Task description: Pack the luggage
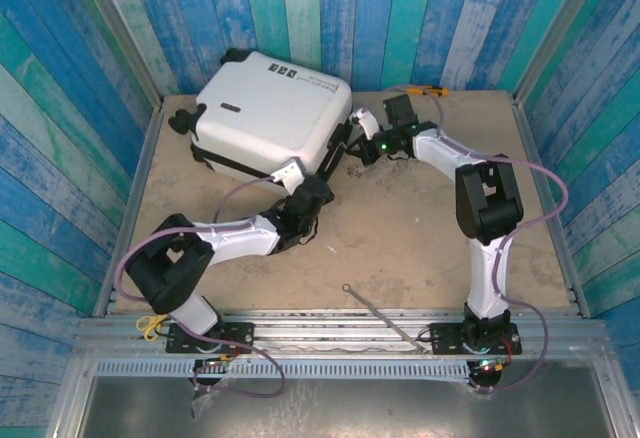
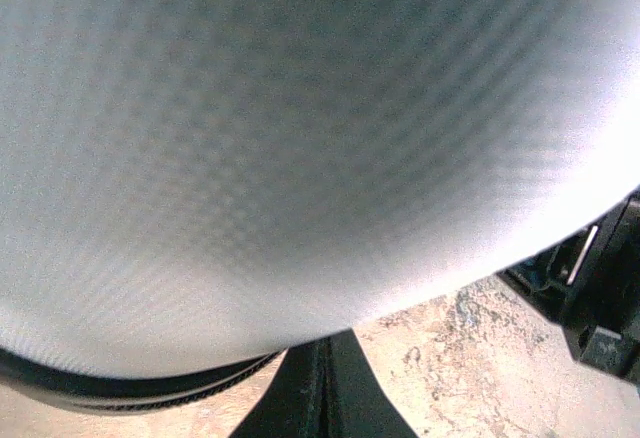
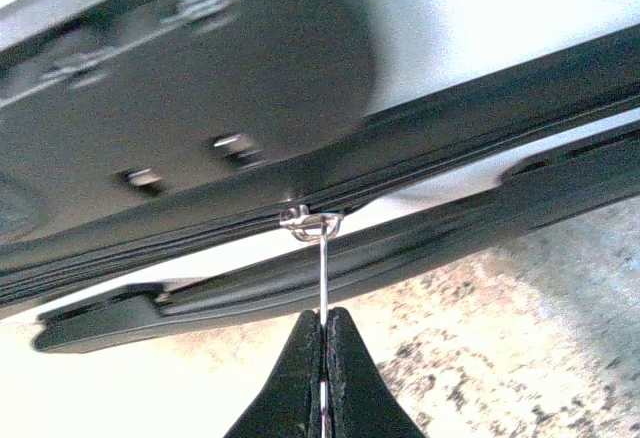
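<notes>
The left gripper (image 2: 322, 383) is closed on nothing and set close under the luggage (image 1: 265, 108), whose lid is already shut. Just ahead of the right gripper (image 3: 322, 343), the zip pull (image 3: 321, 258) is pinched between its closed fingers. Zipping is judged unfinished.

You see a robot test booth: blue-teal plank walls (image 1: 330, 8) at top and sides enclose a sandy tabletop (image 1: 400, 248); a metal rail (image 1: 340, 333) runs along the bottom.
</notes>
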`<state>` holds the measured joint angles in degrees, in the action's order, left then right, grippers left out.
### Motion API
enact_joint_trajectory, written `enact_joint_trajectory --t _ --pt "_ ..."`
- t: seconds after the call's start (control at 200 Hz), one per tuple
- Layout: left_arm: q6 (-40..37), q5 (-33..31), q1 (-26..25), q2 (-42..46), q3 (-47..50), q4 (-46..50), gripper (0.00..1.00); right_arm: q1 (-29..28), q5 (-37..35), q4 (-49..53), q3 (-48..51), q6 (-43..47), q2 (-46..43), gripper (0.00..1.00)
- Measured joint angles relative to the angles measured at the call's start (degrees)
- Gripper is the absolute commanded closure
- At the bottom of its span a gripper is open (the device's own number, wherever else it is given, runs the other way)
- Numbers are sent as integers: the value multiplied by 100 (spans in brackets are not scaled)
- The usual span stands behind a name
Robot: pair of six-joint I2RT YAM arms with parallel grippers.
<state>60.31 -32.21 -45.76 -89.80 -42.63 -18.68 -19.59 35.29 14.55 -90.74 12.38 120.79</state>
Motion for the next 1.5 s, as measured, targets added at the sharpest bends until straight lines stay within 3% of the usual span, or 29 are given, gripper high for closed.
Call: enact_joint_trajectory --t 0.366,0.541,0.631,0.697,0.797,0.862,0.927,1.047,1.228,1.498 --pt "-166 -26 337 1027 389 876 100 52 -35 46 -841 -525 643 100" --pt "-199 -688 1211 1342 492 1106 100 201 -278 -4 -1270 -732 916 100" --pt "-221 -804 1414 1513 557 1147 100 249 -404 -4 -1386 -758 960 100" --pt "-356 -774 1443 1615 568 1169 85 264 -426 -22 -1386 -763 960 100" --pt "-929 -363 1443 1768 549 1014 38 264 -420 -199 -1252 -767 931 100" --pt "-1410 160 1445 1766 361 933 26 264 -422 -358 -1095 -776 857 100" --pt "-1891 752 1443 1635 -61 951 22 264 -437 -501 -946 -793 772 100" --pt "-2710 1646 1331 1104 -1211 1010 21 264 -481 -813 -621 -844 595 100" --pt "-3727 2358 767 476 -2129 1108 26 267 -535 -1001 -308 -857 409 100" --pt "-4170 2717 442 -352 -2865 1513 35 275 -592 -1460 321 -907 81 100"
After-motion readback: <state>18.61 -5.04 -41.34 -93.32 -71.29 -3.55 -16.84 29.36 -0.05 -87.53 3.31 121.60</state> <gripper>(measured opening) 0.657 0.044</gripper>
